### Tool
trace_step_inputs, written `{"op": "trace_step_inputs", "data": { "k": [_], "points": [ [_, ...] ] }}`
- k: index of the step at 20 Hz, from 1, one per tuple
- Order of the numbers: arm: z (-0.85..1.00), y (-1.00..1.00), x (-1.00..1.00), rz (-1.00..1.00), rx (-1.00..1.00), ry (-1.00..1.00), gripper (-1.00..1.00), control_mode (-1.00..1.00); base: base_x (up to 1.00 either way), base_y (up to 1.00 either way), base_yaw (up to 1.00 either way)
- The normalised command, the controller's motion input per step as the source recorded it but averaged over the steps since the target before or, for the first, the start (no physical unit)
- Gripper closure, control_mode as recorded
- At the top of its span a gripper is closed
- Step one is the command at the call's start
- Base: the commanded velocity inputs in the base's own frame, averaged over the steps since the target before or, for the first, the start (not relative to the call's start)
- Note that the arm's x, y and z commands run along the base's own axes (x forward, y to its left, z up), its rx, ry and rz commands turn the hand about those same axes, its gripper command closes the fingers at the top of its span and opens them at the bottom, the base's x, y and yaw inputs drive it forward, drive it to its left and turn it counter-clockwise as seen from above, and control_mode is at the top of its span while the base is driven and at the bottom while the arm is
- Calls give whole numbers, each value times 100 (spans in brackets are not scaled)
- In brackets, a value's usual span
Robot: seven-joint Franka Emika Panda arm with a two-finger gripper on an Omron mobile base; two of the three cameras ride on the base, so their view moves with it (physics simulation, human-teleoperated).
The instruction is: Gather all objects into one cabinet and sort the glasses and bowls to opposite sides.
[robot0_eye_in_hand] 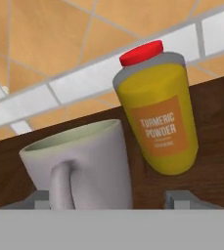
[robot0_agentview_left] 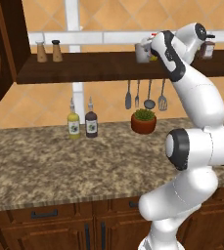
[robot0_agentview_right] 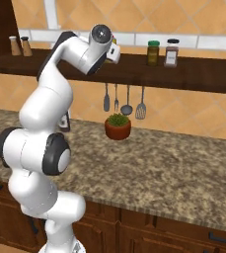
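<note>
Right now the pickup of the grey mug (robot0_eye_in_hand: 81, 166) looks to be the step in hand, judging by how the hand (robot0_eye_in_hand: 106, 200) is lined up on it. The mug is parked on the long wooden shelf (robot0_agentview_left: 99, 66), just beside a turmeric powder jar (robot0_eye_in_hand: 157, 117), with its handle turned toward the hand view. One fingertip is seen on either side of the mug, so the hand is spread around it, but whether the mug is actually squeezed yet can't be told from these pictures.

What's probably called for next: the grip gets closed squarely on the mug body, it gets lifted clear without the turmeric jar being knocked, then carried to the cabinet.

Material-wise, the mug reads as matte, smooth ceramic with a thick looped handle and a paler inside. The jar is glossy yellow plastic with a red cap and orange label. The shelf is dark-stained wood; the countertop (robot0_agentview_left: 45, 161) below is speckled granite.
</note>
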Motion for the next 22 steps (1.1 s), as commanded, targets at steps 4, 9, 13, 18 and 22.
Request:
{"op": "trace_step_inputs", "data": {
  "k": [4, 9, 13, 18, 22],
  "points": [
    [-5, 16, 0, 0, 0, 0, 100, -100, 0, 0, 0],
    [0, 1, -11, 0, 0, -1, 100, -100, 0, 0, 0],
    [5, 0, -37, 0, 0, -4, 100, -100, 0, 0, 0],
    [1, 0, -44, 0, 0, -5, 100, -100, 0, 0, 0],
    [7, 3, -67, 0, -2, -9, 100, -100, 0, 0, 0]
  ]
}}
